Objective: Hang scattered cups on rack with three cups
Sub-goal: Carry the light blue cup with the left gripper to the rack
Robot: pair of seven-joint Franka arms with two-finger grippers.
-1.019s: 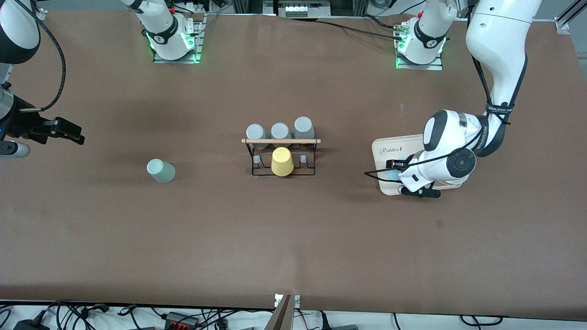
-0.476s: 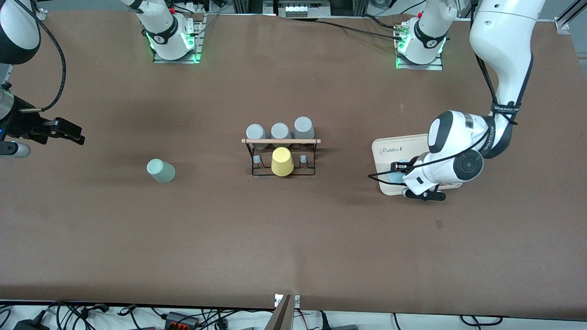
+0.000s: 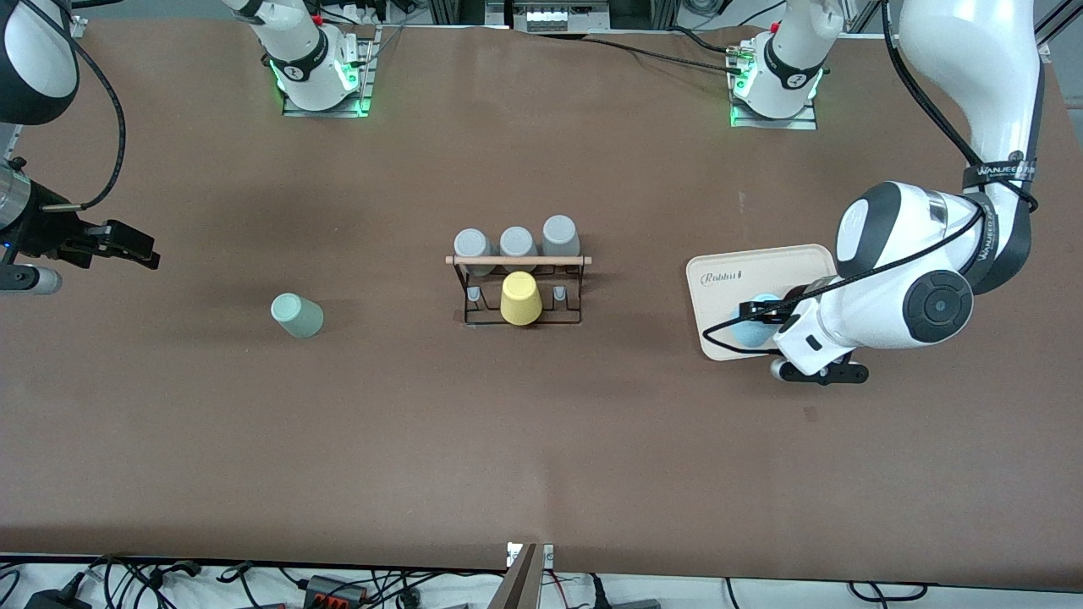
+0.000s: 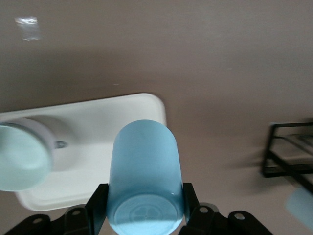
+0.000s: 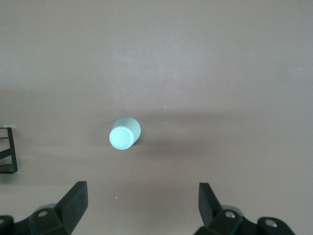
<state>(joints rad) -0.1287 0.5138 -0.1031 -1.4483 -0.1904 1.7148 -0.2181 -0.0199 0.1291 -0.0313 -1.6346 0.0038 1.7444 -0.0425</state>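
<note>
My left gripper [image 3: 761, 313] is shut on the light blue cup [image 3: 746, 331] and holds it above the cream tray [image 3: 728, 283]. In the left wrist view the fingers [image 4: 97, 201] clamp the blue cup [image 4: 144, 166] near its base, over the tray's edge [image 4: 98, 147]. The mint green cup [image 3: 296, 315] lies on the table toward the right arm's end. My right gripper [image 3: 127, 245] is open and empty in the air at that end; in the right wrist view the mint cup [image 5: 124, 133] lies ahead of the open gripper [image 5: 142, 188]. The black rack [image 3: 518, 260] stands mid-table.
A yellow cup [image 3: 519, 298] hangs on the rack's nearer side. Three grey cups [image 3: 518, 243] stand in a row on its farther side. A corner of the rack shows in the left wrist view [image 4: 288, 156] and the right wrist view [image 5: 9, 149].
My left gripper has risen from the tray with the light blue cup and shifted slightly toward the left arm's end. The right arm has barely moved.
</note>
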